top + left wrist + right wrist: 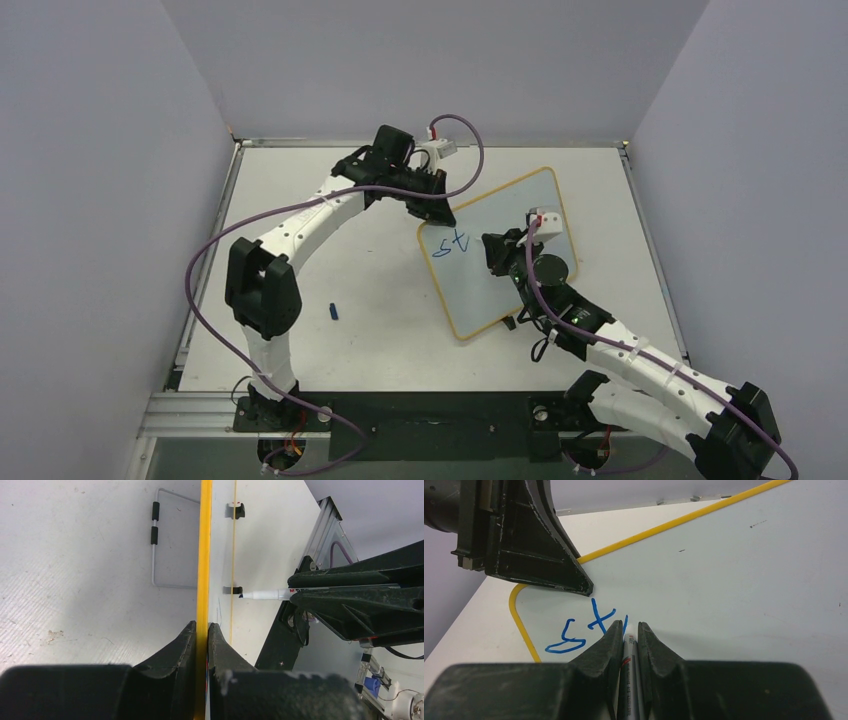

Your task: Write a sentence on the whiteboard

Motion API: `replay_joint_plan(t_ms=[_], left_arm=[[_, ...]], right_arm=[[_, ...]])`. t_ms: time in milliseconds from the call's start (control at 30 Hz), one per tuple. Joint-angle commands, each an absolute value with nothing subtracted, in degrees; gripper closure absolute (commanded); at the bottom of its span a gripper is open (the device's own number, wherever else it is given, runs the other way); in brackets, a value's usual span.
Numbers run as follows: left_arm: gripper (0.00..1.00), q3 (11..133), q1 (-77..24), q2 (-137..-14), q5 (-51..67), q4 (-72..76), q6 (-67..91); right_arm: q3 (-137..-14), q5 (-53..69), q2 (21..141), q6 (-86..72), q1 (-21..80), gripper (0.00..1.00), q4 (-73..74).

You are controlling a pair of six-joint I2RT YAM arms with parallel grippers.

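1. Since only the blue handwritten marker letters "st" (581,630) and the start of one further stroke stand on the small glossy white whiteboard with rounded corners and a thin yellow-orange frame (475,295), the step in hand looks like the writing of the first word. The task appears to be at an early stage.
2. The whiteboard sits right of centre on the pale grey worktop (370,320), turned askew. The letters are near its far left corner. The board is tilted up, not lying flat.
3. The left jaws are closed together on the board's yellow edge, one on each face, close beside the letters. They seem to be steadying the board.
4. The right jaws are nearly together, clamped on a slim white-and-grey marker pen with a dark blue tip (265,594). The tip is held just off the board, just right of the "t".
5. The next move probably calls for short, light strokes carried rightward, with the tip pressed evenly and the left grip unmoved so the board does not slide.
6. A small blue object (334,312), perhaps the pen's cap, lies on the worktop well apart to the left.
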State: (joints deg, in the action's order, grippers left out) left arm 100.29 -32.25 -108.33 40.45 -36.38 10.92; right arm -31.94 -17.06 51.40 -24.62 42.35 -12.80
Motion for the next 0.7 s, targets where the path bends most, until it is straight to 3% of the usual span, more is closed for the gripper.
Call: replay_joint_plan(t_ms=[0, 667], left_arm=[[1.00, 104.07, -31.79, -109.54, 33.96, -42.18, 5.81], [1.00, 97.23, -31.82, -105.59, 33.22, -38.00, 6.15]], right_arm=[[-31.24, -16.47, 50.77, -23.30, 42.05, 1.00, -15.38], [-33.71, -16.97, 54.75, -20.24, 41.91, 1.00, -17.76]])
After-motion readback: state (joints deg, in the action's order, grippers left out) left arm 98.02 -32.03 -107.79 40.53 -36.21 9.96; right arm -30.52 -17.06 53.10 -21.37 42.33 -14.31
